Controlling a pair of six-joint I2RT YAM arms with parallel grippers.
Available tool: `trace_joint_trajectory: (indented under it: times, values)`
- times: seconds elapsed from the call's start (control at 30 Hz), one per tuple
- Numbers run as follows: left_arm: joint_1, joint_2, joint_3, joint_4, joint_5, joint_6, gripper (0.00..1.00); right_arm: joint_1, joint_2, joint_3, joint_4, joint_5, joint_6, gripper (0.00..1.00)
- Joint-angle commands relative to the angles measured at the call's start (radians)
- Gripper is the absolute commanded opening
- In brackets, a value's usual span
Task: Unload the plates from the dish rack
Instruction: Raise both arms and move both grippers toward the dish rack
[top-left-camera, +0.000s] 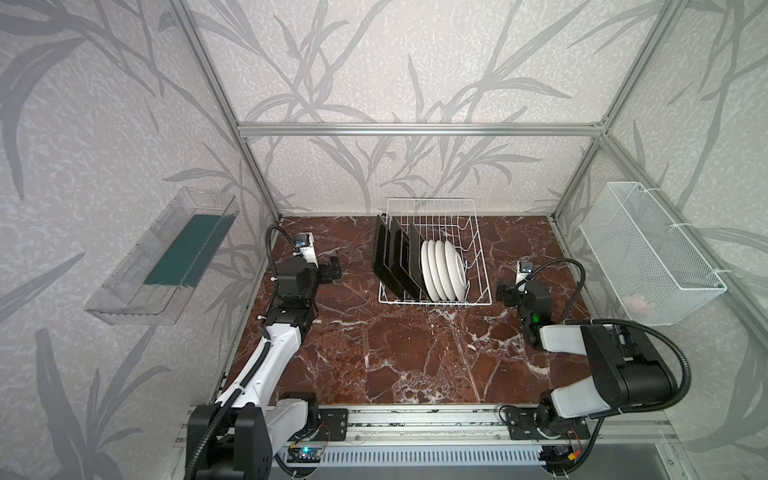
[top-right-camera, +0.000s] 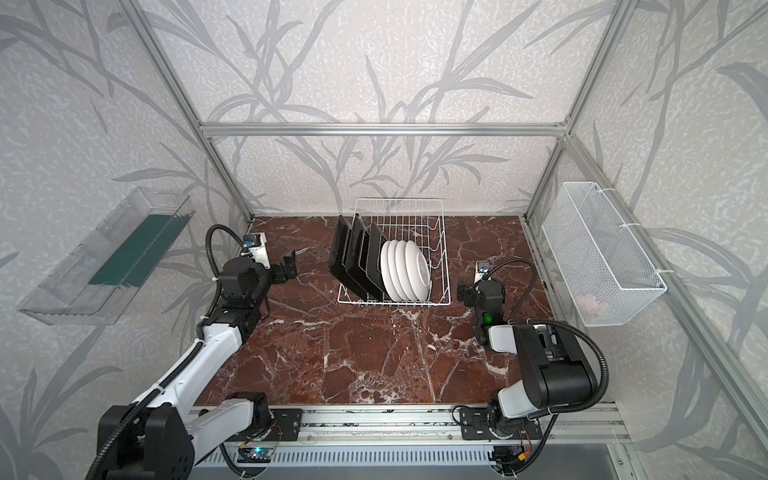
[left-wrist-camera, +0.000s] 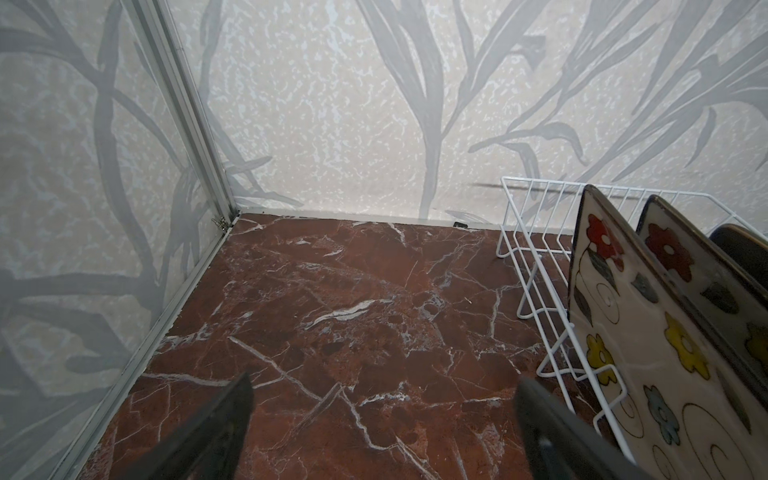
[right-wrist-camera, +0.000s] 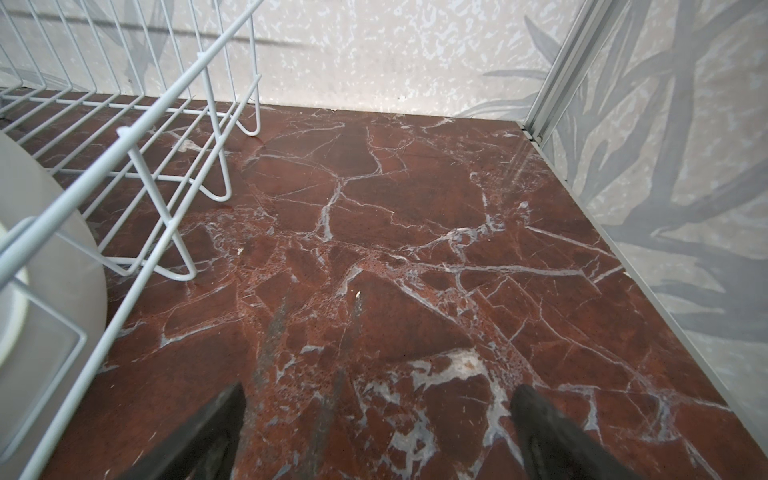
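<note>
Three black-backed square plates and perhaps four round white plates stand in the white wire dish rack. Both jaws gape empty, flanking it. Take an end plate, lifting straight up.

The dish rack stands on the counter, at the back middle, close before the rear wall. In the rack the square plates stand on edge in its left part, and the round plates stand on edge just right of them, toward its front. The left tool is near the rack's left side, apart from it; the right tool is near its front right corner, also apart. A tray hangs well left of the rack, a basket well right.
</note>
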Motion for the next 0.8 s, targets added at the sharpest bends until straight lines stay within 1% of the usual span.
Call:
trace_joint_trajectory:
  times: [0.0,0.17,0.27,0.3,0.33,0.37,0.47,0.57,0.67,0.77]
  values:
    - [0.001,0.004,0.037,-0.039,0.033,-0.005,0.99,0.007,-0.023,0.007,0.016,0.001,-0.001,0.99]
    - [0.000,0.001,0.050,-0.067,0.044,0.007,0.99,0.011,-0.021,0.018,-0.002,0.007,-0.005,0.99]
    - [0.000,-0.005,0.053,-0.079,0.052,0.009,0.99,0.035,-0.041,0.033,0.001,0.058,-0.037,0.99]
    - [0.001,-0.006,0.052,-0.083,0.054,0.007,0.99,0.034,-0.093,0.075,-0.158,0.069,-0.015,0.99]
    - [-0.001,-0.007,0.051,-0.082,0.057,0.007,0.99,0.033,-0.127,0.110,-0.264,0.072,-0.003,0.99]
    - [0.000,-0.007,0.048,-0.078,0.057,0.007,0.99,0.029,-0.141,0.120,-0.288,0.075,0.002,0.99]
    - [-0.002,0.001,0.043,-0.061,0.064,0.005,0.99,0.026,-0.149,0.094,-0.243,0.087,0.006,0.99]
    - [-0.003,0.005,0.051,-0.066,0.080,-0.009,0.99,0.026,-0.172,0.102,-0.260,0.129,0.019,0.99]
    - [-0.003,0.004,0.083,-0.111,0.088,-0.035,0.99,0.026,-0.226,0.140,-0.337,0.135,0.021,0.99]
    - [-0.004,0.018,0.164,-0.237,0.100,-0.058,0.99,0.026,-0.284,0.204,-0.464,0.092,0.033,0.99]
